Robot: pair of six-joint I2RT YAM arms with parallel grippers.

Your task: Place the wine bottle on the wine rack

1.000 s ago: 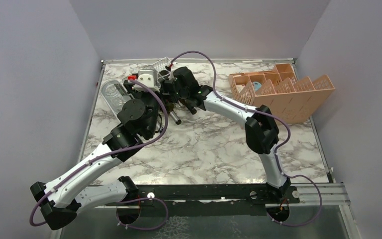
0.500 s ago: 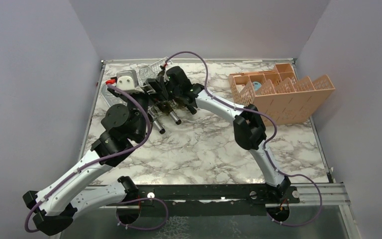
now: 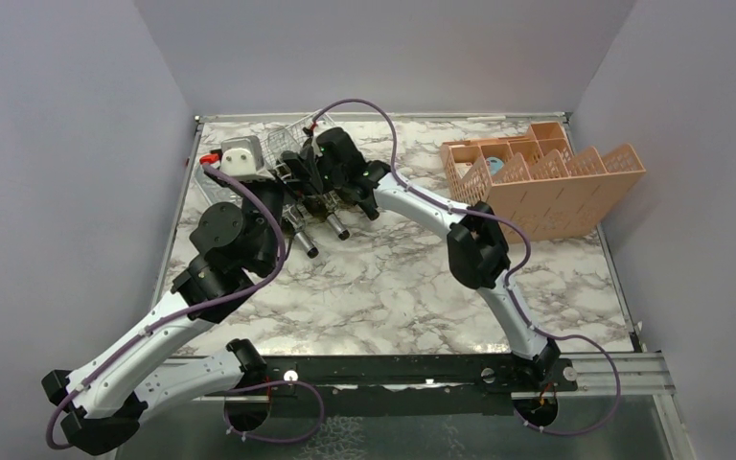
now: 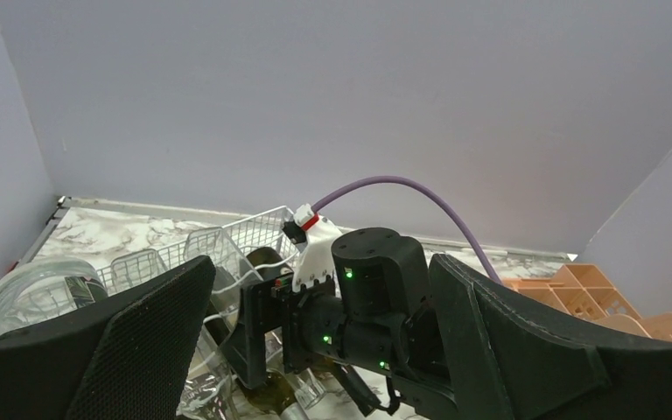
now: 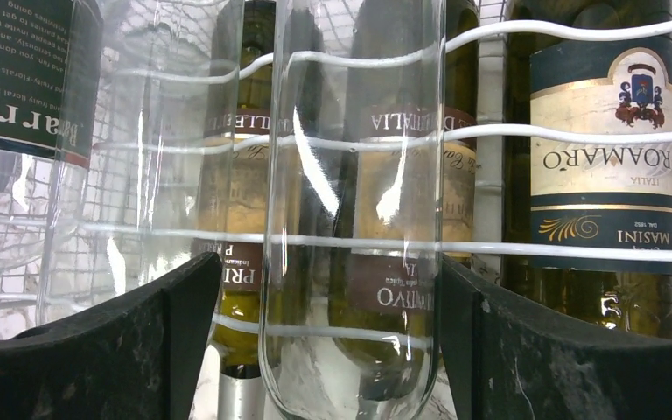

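1. Checking my left gripper (image 4: 322, 267) first: its fingers stand wide apart with nothing between them. It hangs just beside the rack, facing the right wrist. I judge it should stay out of the way.
2. My right gripper (image 5: 328, 280) has its fingers spread to either side of the clear wine bottle (image 5: 350, 175). A gap shows at the left finger, but I cannot tell whether the other pad touches the glass. I read this as let go, not clamped.
3. The clear wine bottle lies against the wavy wires of the white wine rack (image 5: 577, 249), at the table's far left corner.
4. The step in hand, as I judge it, is pulling out. I want to draw the wrist straight back with the jaws kept wide, so neither finger drags the glass and rolls it off its cradle.
5. Dark labelled bottles (image 5: 608, 157) lie behind the wires, so a sideways nudge risks knocking glass on glass.
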